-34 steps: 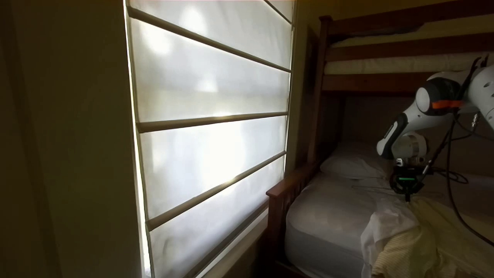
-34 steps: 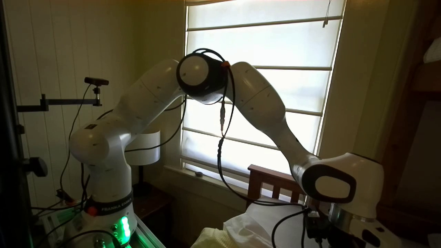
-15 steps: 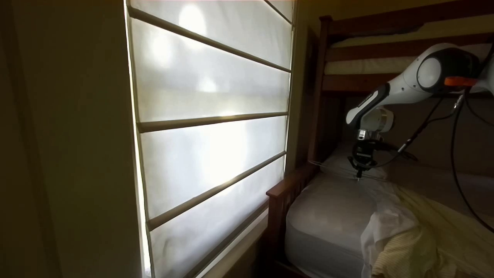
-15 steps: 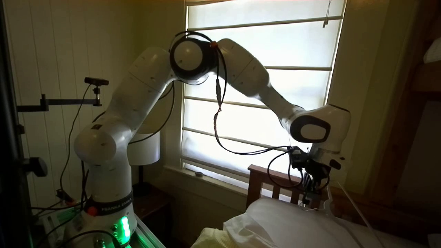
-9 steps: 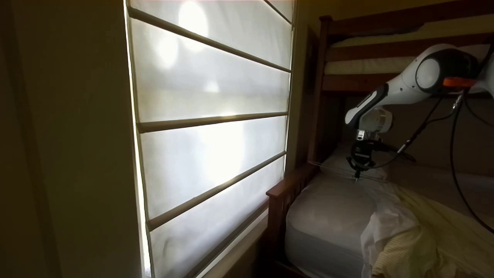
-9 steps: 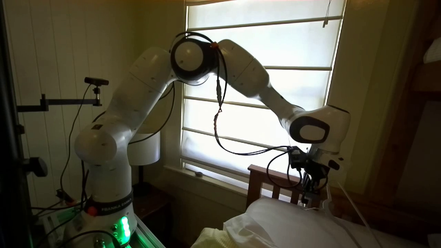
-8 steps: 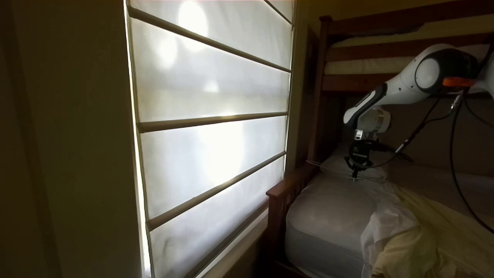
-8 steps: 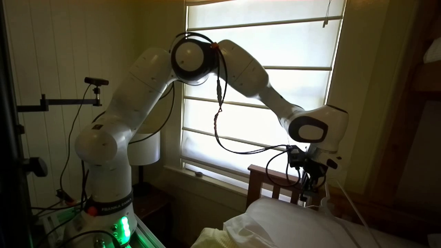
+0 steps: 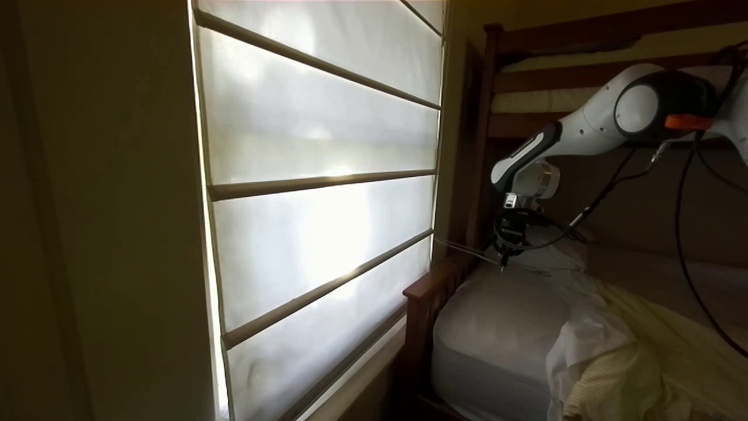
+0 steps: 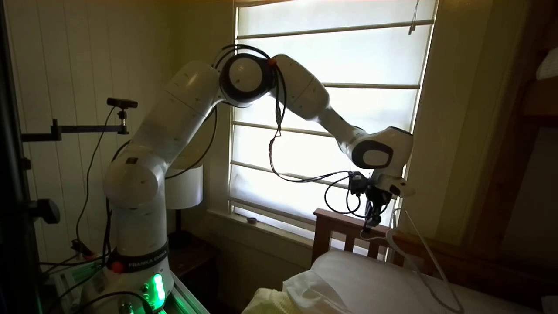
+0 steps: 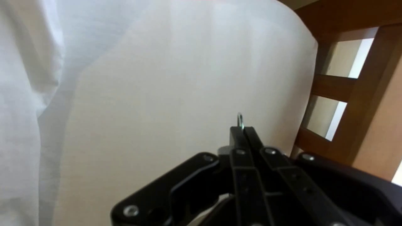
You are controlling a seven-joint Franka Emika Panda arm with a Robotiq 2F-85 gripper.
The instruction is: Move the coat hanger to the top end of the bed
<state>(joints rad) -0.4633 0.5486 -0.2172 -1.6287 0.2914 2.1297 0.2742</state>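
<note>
1 hook (image 11: 240, 118) sits pinched in your gripper (image 11: 244, 129), the hanger (image 10: 430, 254) beyond it from the base (image 10: 135, 279), long axis slanting over the bed (image 10: 362, 283).

- in an exterior view, the camera looks slantwise past the blind (image 9: 327, 140) toward the bed (image 9: 497, 333);
- in an exterior view, it faces the blind, arm (image 10: 245, 76) near;
- wrist view: close, downward onto the bed;
- both exterior views share blind, bed, arm

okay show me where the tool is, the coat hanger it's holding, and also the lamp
Tool (image 11: 242, 129): wrist view, midway between its closed fingertips.
Coat hanger (image 11: 241, 120): wrist view, on the metal bit poking out past the tool.
Lamp (image 10: 185, 188): an exterior view, on its pale shade.
</note>
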